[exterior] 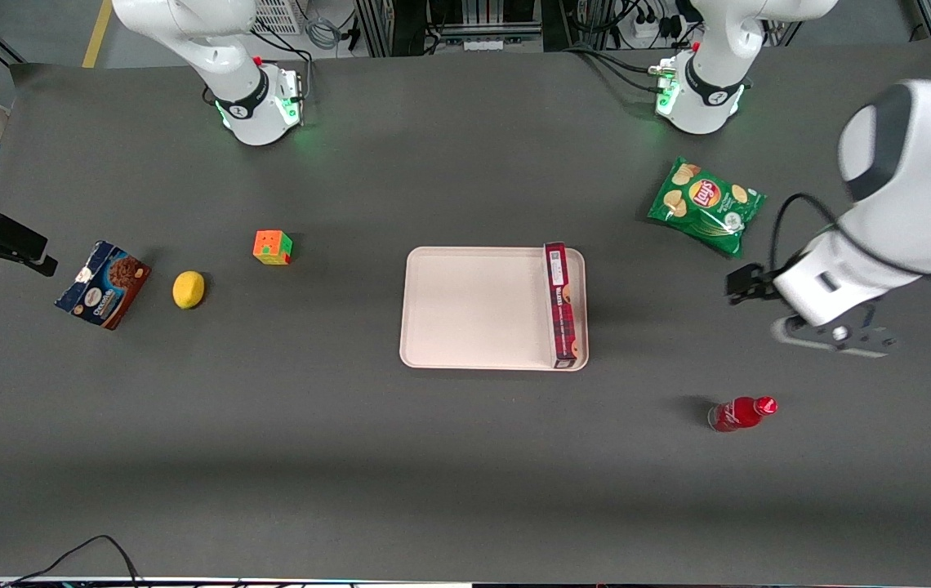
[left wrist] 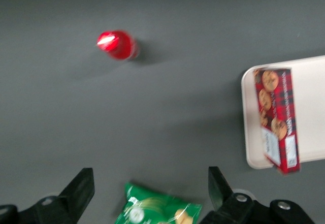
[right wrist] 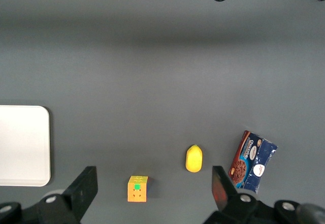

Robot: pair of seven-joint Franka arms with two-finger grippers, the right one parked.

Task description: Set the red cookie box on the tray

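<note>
The red cookie box lies along the tray edge nearest the gripper — fingers spread wide, holding nothing, well apart from it — so little remains.

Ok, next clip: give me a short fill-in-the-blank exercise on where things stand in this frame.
1. The red cookie box lies on the ____, along its edge toward the working arm's end.
2. The gripper hangs above bare table with its fingers ____, holding nothing.
3. The bag of chips is ____ in colour.
4. The lemon lies between the chocolate cookie box and the ____.

Missing words: tray; open; green; puzzle cube
</note>
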